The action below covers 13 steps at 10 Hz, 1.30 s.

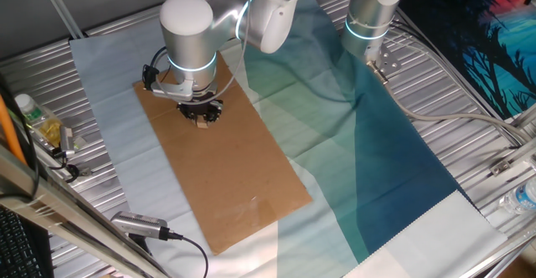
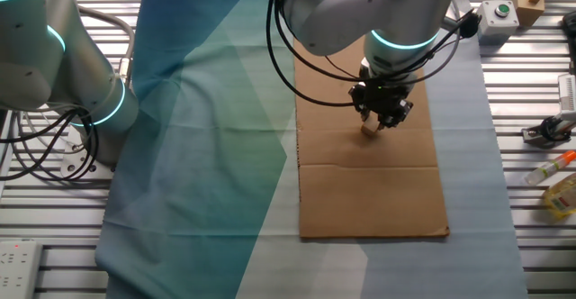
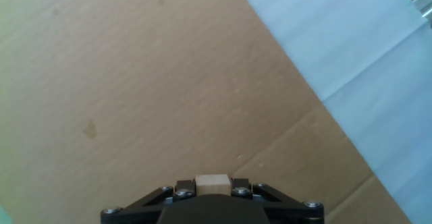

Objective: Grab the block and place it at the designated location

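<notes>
Gripper (image 3: 212,191) clamped around block (image 3: 212,181).

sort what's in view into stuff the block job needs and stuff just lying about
Belongs to the job:
- block, between the fingers of the hand
- cardboard sheet under it; no black dot shows in any view

Just lying about:
- blue-green cloth
- bottle
- button box
- marker pen

My arm reaches down over the table, pincer (image 2: 372,129) pointing straight down, its fingers clamped on the block (image 2: 369,131).
</notes>
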Each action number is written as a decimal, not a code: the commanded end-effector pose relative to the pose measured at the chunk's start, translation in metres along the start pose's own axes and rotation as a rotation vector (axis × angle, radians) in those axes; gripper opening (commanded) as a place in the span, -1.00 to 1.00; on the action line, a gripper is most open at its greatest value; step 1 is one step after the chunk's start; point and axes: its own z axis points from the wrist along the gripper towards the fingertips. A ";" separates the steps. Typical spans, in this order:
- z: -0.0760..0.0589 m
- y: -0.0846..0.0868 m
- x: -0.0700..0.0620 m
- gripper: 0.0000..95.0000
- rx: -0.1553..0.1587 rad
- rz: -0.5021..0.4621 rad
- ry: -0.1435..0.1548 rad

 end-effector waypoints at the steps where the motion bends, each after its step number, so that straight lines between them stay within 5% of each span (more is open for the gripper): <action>1: -0.001 0.000 0.000 -0.60 0.002 0.000 0.002; 8: 0.000 0.000 0.000 -0.60 0.010 -0.018 -0.002; 9: 0.000 0.000 0.000 -0.20 0.011 -0.020 -0.003; 13: 0.002 -0.001 0.000 -0.20 0.013 -0.029 -0.004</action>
